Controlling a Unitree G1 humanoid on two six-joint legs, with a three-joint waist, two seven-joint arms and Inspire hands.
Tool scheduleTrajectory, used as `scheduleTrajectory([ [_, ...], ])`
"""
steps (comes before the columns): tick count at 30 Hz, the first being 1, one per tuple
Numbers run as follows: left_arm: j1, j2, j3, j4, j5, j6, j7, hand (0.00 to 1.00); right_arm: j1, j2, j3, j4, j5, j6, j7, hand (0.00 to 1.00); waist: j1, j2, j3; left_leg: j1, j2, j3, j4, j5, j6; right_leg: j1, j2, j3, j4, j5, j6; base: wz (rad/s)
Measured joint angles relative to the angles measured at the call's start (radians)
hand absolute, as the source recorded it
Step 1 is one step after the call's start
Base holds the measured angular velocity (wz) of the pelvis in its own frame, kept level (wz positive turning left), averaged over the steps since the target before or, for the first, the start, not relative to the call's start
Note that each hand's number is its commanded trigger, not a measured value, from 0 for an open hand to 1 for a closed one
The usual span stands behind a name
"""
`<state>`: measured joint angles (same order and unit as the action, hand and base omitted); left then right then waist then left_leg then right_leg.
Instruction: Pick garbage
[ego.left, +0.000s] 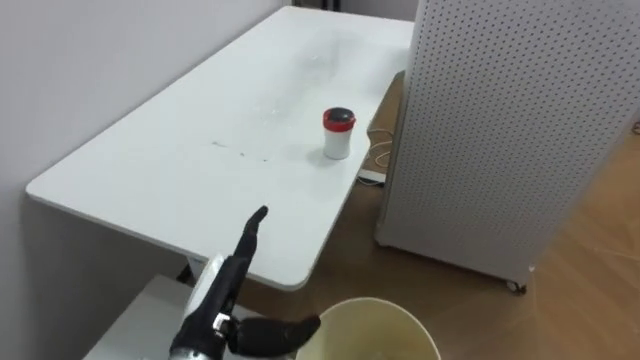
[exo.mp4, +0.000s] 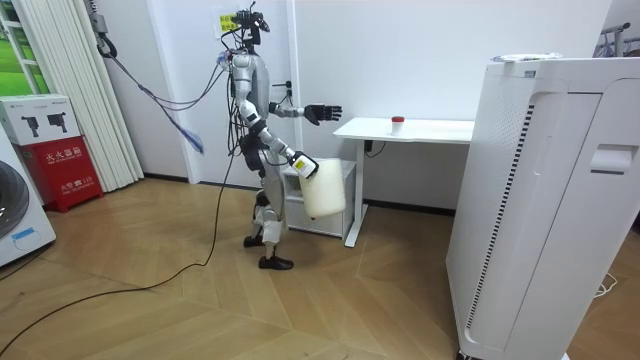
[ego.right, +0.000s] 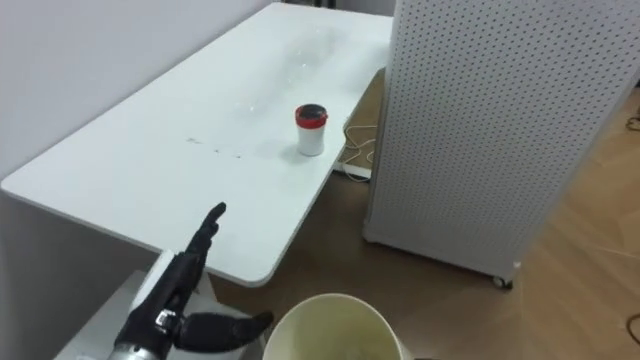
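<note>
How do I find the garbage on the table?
Look at the long white table beside the tall white holed panel. Near the table's edge next to that panel stands a small white round container with a red lid, the only thing standing on the table.

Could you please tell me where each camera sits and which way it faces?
Left eye view: on the robot's head, looking down at the white rectangular table and the red-lidded white cup; the open left hand reaches forward beside the cream plastic bin.
Right eye view: the same head, set slightly aside, with the same aim and the same hand.
Room view: standing off in the room, side-on to the whole robot, which faces the table with the bin at its right hand.
Shared: all views show the table, cup and bin.
</note>
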<state>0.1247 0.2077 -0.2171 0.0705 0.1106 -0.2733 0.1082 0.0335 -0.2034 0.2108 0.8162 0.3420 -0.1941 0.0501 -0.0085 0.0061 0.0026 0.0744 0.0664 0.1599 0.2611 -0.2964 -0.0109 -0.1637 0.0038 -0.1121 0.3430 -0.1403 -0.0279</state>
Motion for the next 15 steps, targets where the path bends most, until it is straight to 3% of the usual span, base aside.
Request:
scheduleTrajectory([
  [12,0.009,0.001,0.017,-0.002,0.001,-0.006,0.138,0.0,0.076,0.014,0.0,-0.032,-0.064,0.001,-0.004,1.0,-0.014,0.0,0.0043,0.047,-0.005,0.005,-0.04,0.003,-0.003,0.016,0.007,0.017,0.0,0.002,0.004,-0.05],
  [15,0.016,0.001,0.019,-0.002,0.002,-0.006,0.166,0.0,0.097,0.016,0.001,-0.045,-0.071,0.003,-0.003,1.0,-0.011,0.004,0.0083,0.061,-0.001,0.029,-0.038,0.003,-0.003,0.022,0.011,0.023,0.003,0.002,0.003,-0.17],
])
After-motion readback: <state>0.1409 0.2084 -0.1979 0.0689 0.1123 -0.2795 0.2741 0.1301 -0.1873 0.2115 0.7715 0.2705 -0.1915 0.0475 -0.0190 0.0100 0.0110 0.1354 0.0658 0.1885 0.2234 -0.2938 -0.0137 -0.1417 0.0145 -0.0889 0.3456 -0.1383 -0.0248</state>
